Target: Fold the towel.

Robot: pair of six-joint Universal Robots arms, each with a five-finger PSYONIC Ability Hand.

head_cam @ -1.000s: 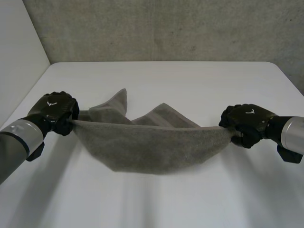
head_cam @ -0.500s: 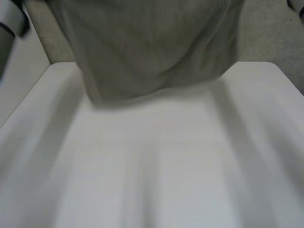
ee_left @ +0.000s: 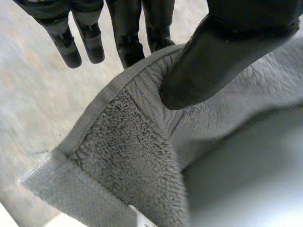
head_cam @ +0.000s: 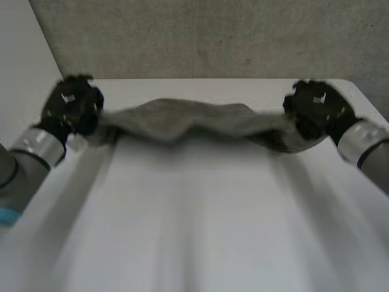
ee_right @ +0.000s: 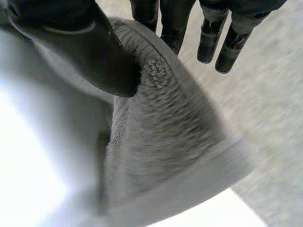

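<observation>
Flung high a moment ago, the towel (head_cam: 182,121) now stretches low over the far side of the table (head_cam: 194,231), its ends pinched between thumb and fingers of the left hand (head_cam: 72,106) and right hand (head_cam: 313,112). A shallow pinch could slip mid-swing, skewing the fold.

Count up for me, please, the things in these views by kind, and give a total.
Grey terry-cloth towel: 1
Black robot hands, each pinching one end of the towel: 2 (left hand, right hand)
White table: 1
Total: 4
</observation>
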